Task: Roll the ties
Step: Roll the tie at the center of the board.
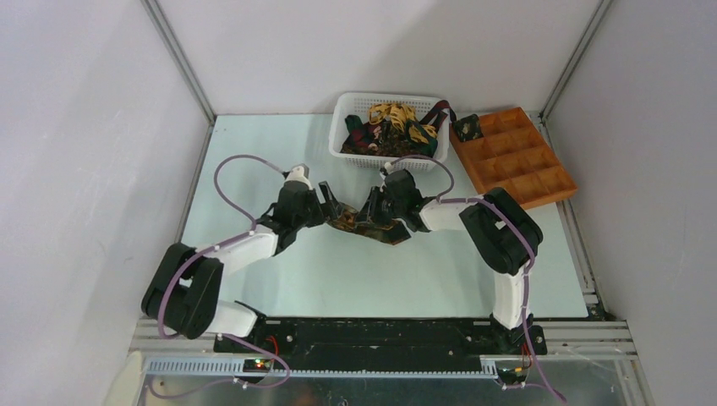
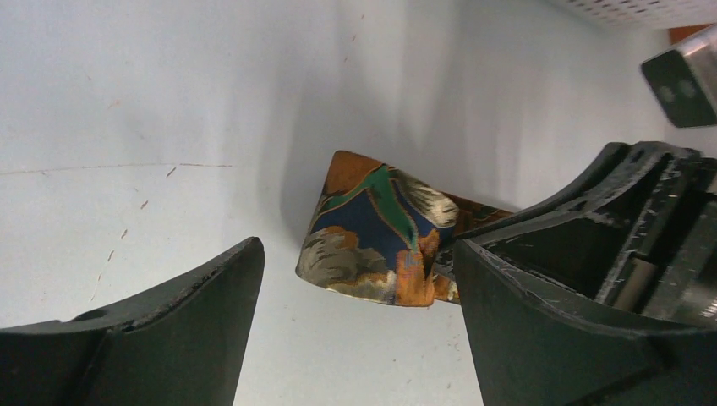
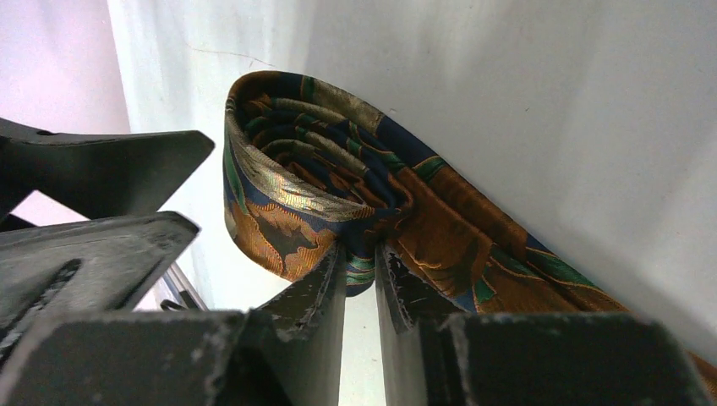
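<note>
Landmark: a white plastic basket (image 1: 387, 127) with holes in its sides, at the far end of the pale table (image 1: 254, 169).
Task's thing: a long, thin, orange, blue and green patterned tie (image 1: 359, 225) lies on the table just in front of the basket. It is partly rolled into a coil.
Other ties: a heap of yellow and dark ties (image 1: 393, 123) sits in the basket. One small dark coil (image 1: 467, 127) sits in the orange-brown wooden tray (image 1: 516, 161) just right of the basket.
Right gripper (image 3: 359, 254): its two fingers pinch the cloth at the bottom of the coil.
Left gripper (image 2: 359, 262): its fingers stand wide apart and hold nothing. A folded bit of the patterned tie lies between them.
Long way: the patterned tie runs side to side along the basket's front wall, from one gripper to the other.
Nearer arm: both are right at it, but only the right one has hold.
Next move, my guess: the left fingers need to close on the bit between them.
</note>
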Robot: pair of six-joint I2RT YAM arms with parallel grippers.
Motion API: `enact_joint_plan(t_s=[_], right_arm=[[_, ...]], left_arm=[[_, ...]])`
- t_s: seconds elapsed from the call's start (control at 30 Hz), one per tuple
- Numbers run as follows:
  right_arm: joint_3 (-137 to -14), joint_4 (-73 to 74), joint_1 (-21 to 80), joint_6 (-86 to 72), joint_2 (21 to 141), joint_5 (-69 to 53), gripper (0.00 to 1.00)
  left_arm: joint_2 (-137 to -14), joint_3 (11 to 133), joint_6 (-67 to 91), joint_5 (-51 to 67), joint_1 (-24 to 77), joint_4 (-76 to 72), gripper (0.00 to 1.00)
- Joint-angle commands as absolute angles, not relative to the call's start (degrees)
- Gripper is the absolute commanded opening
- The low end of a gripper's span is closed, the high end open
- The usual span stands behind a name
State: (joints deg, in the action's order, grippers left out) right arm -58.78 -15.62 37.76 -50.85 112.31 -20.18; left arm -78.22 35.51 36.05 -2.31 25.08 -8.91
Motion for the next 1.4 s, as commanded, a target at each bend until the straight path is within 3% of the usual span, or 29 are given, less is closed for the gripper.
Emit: enact_joint_plan(t_s=[0.0,0.4,1.1,1.2,1.37], right_arm=[[-60.0,-14.9,38.2,-50.4,114.2,-19.1,0.21],[-60.1,-14.8,37.9,-50.3,114.5,-19.1,0.21],[-60.0,-13.8,37.2,-49.9,114.3,-18.4,0.21],[-60.0,-13.4,37.1,-49.6,113.7,-18.3,0.22],[-60.0,-11.0,36.7,-48.5,110.9,-17.9,0.26]], left_arm=[[-80.9,36.2,36.3,-0.8,24.7,-11.5,0.88],[-87.6,36.6,35.9,6.4,24.7,-20.0,0.86],[-87.9,32.7,36.0,13.1,24.9,-26.0,0.58],[-87.4,32.7,35.6,12.7,25.3,-25.5,0.51],[-85.2,35.1,32.9,8.0,27.3,-18.7,0.5]])
